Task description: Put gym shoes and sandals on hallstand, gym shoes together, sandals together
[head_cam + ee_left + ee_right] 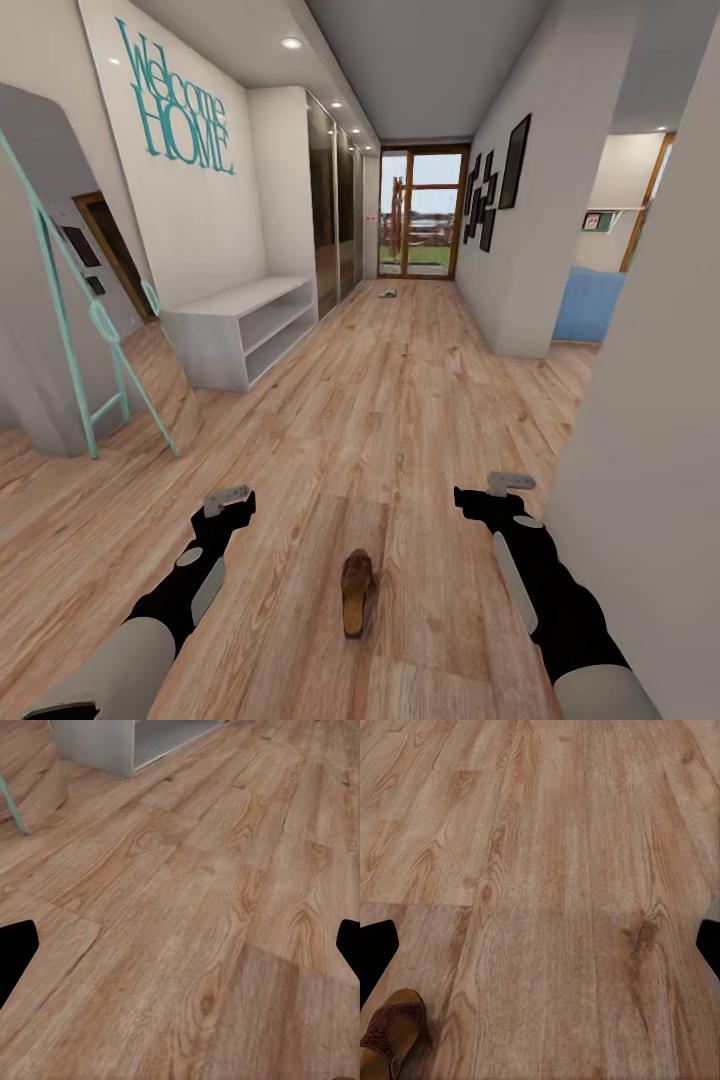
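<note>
Left gripper [228, 497] and right gripper [510, 484], both spread and empty, hover over the corridor floor [400, 400] as I steer. One sandal [356, 590] lies between them at 6 o'clock; nothing racked yet. White bench [240, 335] at 10, wall [650, 450] crowding 3.

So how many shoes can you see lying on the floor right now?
2. A brown sandal lies on the wood floor between the robot's arms. A second small shoe sits far down the corridor by the glass door, too distant to identify. Others may be out of sight.
</note>
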Robot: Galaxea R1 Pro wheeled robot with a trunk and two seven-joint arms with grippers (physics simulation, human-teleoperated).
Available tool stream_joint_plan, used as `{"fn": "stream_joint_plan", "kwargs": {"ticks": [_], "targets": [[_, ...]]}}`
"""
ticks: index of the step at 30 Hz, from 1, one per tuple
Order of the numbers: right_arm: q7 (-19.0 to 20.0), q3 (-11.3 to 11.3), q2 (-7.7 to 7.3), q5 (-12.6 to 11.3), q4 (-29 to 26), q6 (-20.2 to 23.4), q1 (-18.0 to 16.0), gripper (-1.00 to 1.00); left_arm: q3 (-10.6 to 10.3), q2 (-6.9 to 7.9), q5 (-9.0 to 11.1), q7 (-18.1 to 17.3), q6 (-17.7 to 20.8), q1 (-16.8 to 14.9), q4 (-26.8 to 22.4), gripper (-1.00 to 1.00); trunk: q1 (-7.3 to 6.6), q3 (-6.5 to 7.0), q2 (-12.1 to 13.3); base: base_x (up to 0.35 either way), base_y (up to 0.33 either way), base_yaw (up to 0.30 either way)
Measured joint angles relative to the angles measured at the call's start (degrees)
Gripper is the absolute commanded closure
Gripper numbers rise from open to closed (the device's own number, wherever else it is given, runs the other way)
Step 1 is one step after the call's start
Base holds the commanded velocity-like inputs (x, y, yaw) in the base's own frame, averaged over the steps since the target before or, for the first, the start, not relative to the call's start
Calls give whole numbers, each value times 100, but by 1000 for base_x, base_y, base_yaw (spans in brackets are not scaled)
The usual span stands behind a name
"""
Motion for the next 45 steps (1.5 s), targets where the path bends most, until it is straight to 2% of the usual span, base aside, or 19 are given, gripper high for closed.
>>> {"fn": "stream_joint_plan", "kwargs": {"ticks": [16,27,45], "targets": [[0,0,0,0,0,2,0,-100,0,0,0,0,-1,0,0,-100,1,0,0,108,-79,0],[0,0,0,0,-1,3,0,-100,3,-10,0,0,-5,0,0,-100,1,0,0,119,-176,0],[0,2,8,0,0,4,0,-100,5,-10,0,0,-63,0,0,-100,1,0,0,7,-11,0]]}}
